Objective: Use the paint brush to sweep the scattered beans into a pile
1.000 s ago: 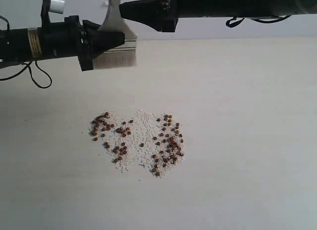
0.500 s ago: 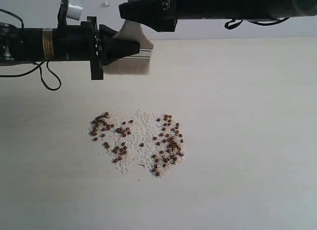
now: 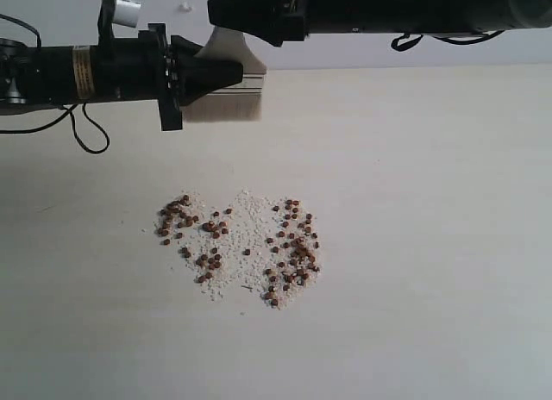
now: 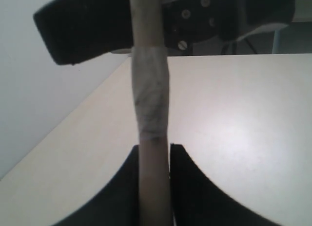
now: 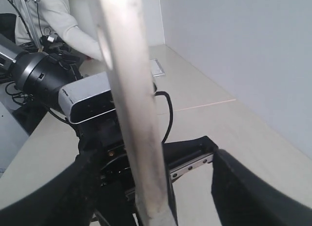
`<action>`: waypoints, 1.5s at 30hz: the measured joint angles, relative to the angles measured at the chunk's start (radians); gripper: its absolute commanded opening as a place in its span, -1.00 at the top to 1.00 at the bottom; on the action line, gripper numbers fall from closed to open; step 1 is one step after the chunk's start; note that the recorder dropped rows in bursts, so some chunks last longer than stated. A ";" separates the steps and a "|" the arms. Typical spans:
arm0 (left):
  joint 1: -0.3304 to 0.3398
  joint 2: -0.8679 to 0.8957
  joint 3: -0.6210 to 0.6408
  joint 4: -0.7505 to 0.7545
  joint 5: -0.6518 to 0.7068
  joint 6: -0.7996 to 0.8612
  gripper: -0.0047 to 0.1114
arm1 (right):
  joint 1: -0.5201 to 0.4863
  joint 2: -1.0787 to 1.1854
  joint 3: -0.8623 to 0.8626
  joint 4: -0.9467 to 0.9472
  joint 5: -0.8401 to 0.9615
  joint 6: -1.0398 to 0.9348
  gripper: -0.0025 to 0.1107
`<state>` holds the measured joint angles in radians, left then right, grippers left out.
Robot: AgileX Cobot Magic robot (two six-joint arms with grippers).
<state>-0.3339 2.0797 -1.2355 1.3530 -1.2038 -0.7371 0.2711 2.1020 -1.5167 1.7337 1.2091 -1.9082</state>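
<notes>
Sweep not begun yet, I'm at the brush-in-hand stage. L gripper (image 3: 231,71) is clamped on the paint brush (image 3: 226,103). In the left wrist view both fingers (image 4: 187,187) press flat vs the wooden handle w/ no gap. R gripper (image 3: 217,15) sits higher on the same handle. In the right wrist view its jaws are spread wide w/ the handle passing between them, touching neither as far as I can see, so it has hold of nothing.

Ref = the beans (image 3: 293,249). They lie in two loose clumps on the table (image 3: 431,202) w/ the white crumbs (image 3: 246,217) between and under them. The brush hangs bristles-down on the far side of the beans, well apart and a bit toward the L arm's side. The bristle tips hang well clear of the table.

Next, as I judge it: close R on the handle, open L to hand the brush over to R, then bring the brush down just outside one clump. Bristles should only lightly meet the surface, then draw inward toward the middle of the beans. Too much pressure prob flicks the beans outward.
</notes>
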 measured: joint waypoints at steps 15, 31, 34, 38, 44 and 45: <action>0.000 0.000 0.000 -0.022 0.000 0.000 0.92 | 0.000 0.000 -0.020 0.000 0.001 0.002 -0.07; -0.024 0.000 0.000 -0.080 0.000 -0.036 0.92 | 0.000 0.000 -0.020 0.000 0.001 0.014 -0.02; -0.032 0.000 0.000 -0.082 0.000 -0.036 0.92 | 0.000 0.000 -0.020 0.000 0.001 0.014 -0.02; -0.032 0.000 0.000 -0.084 0.000 -0.036 0.92 | 0.000 -0.005 -0.020 0.000 0.001 0.000 -0.01; -0.032 0.000 0.000 -0.084 0.000 -0.036 0.92 | 0.000 -0.025 -0.020 0.000 0.004 -0.007 0.18; -0.032 0.000 0.000 -0.084 0.000 -0.036 0.92 | 0.000 -0.025 -0.020 0.000 0.004 -0.007 0.27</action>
<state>-0.3658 2.0797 -1.2355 1.2693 -1.2038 -0.7736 0.2711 2.0768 -1.5365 1.7337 1.2127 -1.9155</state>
